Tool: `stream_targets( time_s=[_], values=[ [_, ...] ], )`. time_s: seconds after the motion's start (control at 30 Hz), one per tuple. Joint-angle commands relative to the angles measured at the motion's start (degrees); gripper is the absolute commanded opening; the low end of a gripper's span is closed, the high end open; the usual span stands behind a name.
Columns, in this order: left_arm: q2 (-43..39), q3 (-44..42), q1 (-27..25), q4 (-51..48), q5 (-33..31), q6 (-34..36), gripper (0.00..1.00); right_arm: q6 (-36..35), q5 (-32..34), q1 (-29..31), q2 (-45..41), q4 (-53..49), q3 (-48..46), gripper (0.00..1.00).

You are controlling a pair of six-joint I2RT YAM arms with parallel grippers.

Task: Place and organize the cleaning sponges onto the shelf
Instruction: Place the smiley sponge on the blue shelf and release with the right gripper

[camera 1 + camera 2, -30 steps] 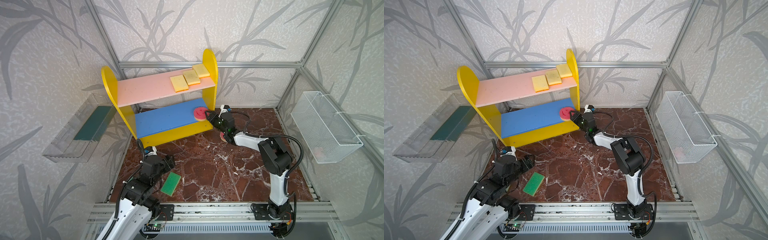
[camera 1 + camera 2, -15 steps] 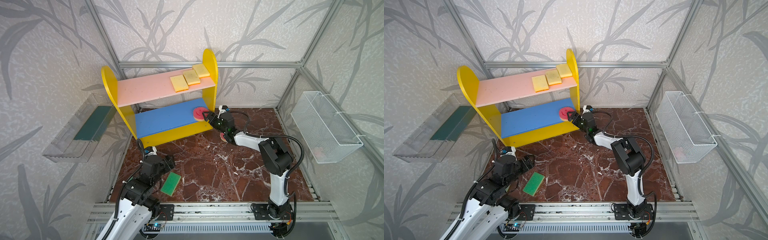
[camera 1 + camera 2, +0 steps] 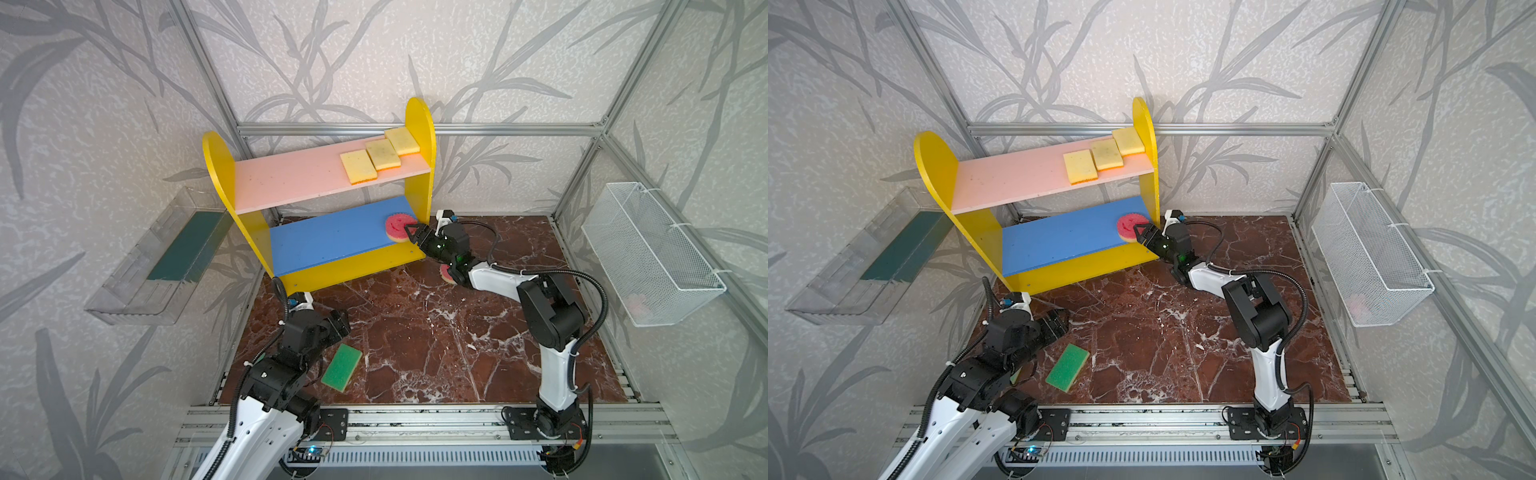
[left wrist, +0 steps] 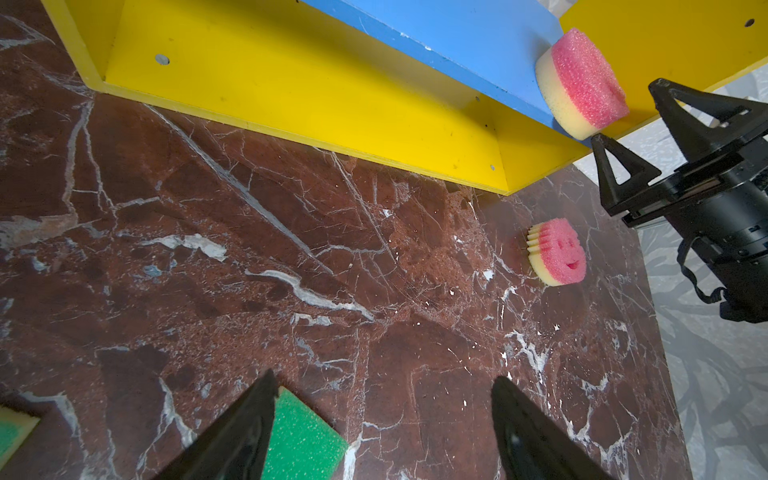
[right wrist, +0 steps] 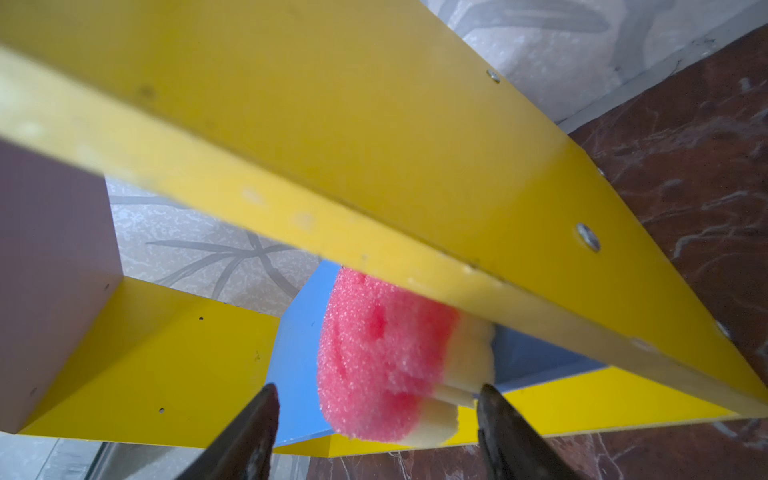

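Right wrist view: the right pincer (image 5: 378, 388), jaws spread and gripping nothing, points at a round pink smiley sponge (image 5: 374, 353) resting on the blue middle board (image 3: 332, 237) of the shelf (image 3: 419, 137), at its front right corner. Three yellow sponges (image 3: 382, 154) line the right end of the pink upper board (image 3: 291, 178). A second smiley sponge (image 4: 559, 253) lies on the marble tabletop (image 3: 415, 332) beside the shelf's right end. The left pincer (image 4: 384, 377), also spread and empty, hovers near the tabletop's front left corner by a green-faced sponge (image 3: 341, 367).
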Motion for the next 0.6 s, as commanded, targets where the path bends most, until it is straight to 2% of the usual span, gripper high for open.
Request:
stream_targets(
  time_s=[0.0,0.13,0.3,0.57],
  values=[
    [0.17,1.98,-0.13,-1.21,-1.1,0.46,0.83,1.5,-1.54,-0.56,1.8,3.43,3.34,0.73],
    [0.19,1.92,-0.15,-1.22,-1.2,0.57,0.83,0.51,-2.08,-0.7,2.16,2.17,5.1,0.73],
    [0.7,1.98,-0.06,-0.94,-0.92,1.03,0.83,-1.46,-3.05,-1.09,-0.14,0.57,2.99,0.76],
    [7.28,3.29,-0.35,2.77,1.4,3.56,0.84,-4.95,-5.6,-1.2,-10.73,-1.45,-12.44,0.79]
  ],
)
